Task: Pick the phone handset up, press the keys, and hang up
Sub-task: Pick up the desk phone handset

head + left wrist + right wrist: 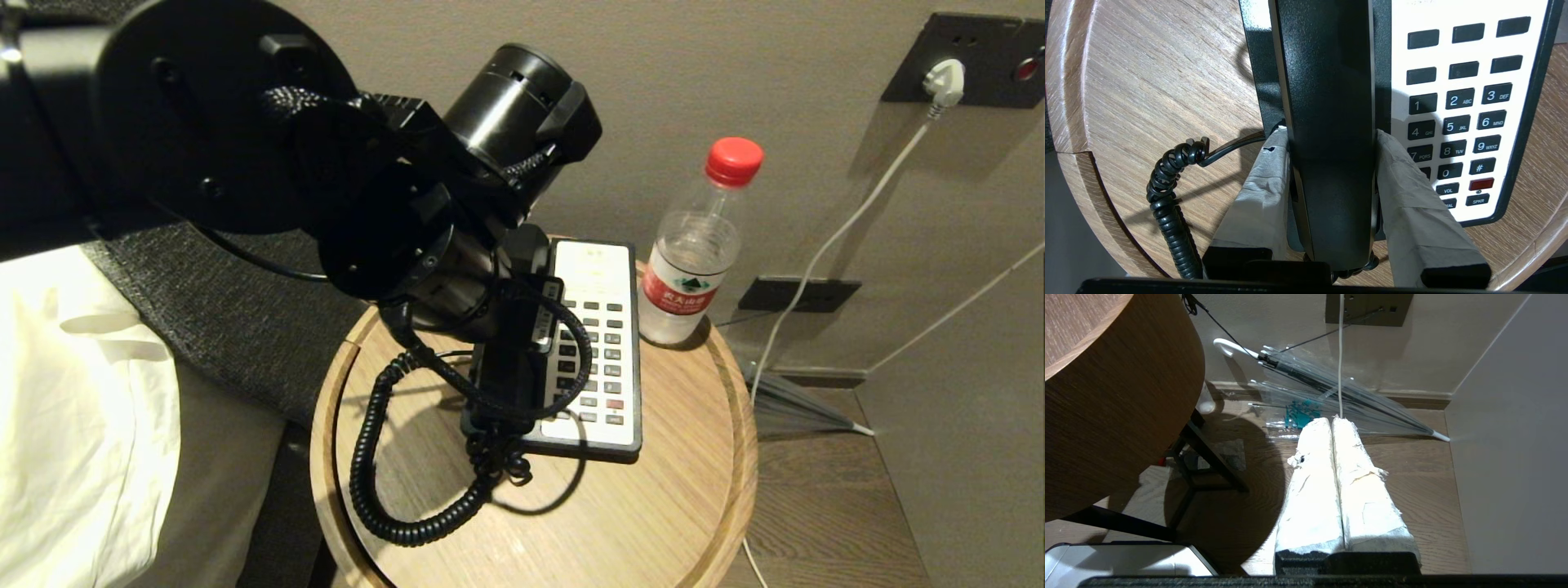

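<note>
Left wrist view: left end effector (1331,163) low centre, taped fingers (1265,192) pressed on both sides of the handset (1331,102), narrowed onto it.
Handset: lying in the phone (1470,114) cradle, centre frame, beside the keypad.
Cord (1171,196): coiled lower left on the table (1126,81).
Risk: lifting may snag the cord and drag the phone towards the bottle (694,253).
Right end effector (1336,428): fingers together, empty, above the floor.

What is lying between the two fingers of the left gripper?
The phone handset fills the gap of the left gripper, a taped finger on each side. The left wrist view shows it.
</note>
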`<state>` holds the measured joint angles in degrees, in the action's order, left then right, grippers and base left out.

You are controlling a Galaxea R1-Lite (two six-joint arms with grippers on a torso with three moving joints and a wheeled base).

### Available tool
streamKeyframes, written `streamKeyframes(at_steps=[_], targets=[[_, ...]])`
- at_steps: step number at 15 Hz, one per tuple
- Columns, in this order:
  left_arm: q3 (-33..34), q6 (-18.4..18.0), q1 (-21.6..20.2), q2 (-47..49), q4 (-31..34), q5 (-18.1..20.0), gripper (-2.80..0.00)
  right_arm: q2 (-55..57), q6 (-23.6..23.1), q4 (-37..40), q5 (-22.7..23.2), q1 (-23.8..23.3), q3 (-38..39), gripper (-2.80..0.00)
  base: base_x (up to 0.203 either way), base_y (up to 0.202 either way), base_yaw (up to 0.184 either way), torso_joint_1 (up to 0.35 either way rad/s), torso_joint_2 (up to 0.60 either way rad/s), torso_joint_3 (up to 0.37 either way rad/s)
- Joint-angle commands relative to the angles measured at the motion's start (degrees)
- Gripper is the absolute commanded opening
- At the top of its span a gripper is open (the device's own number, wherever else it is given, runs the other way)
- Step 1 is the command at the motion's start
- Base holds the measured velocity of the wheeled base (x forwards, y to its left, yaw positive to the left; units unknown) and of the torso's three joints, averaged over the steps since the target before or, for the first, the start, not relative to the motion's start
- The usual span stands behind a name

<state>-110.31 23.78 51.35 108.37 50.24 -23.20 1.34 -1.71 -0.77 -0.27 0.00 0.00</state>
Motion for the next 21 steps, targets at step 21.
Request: streamKeyframes(at_steps=[21], targets=[[0.1, 0.2, 0.8, -7.7, 1.0, -1.9, -2.80, 0.0, -0.1, 0.0, 0.0, 0.0, 0.1, -2.80, 0.000, 0.000, 0.000, 0.000, 0.00, 0.000]])
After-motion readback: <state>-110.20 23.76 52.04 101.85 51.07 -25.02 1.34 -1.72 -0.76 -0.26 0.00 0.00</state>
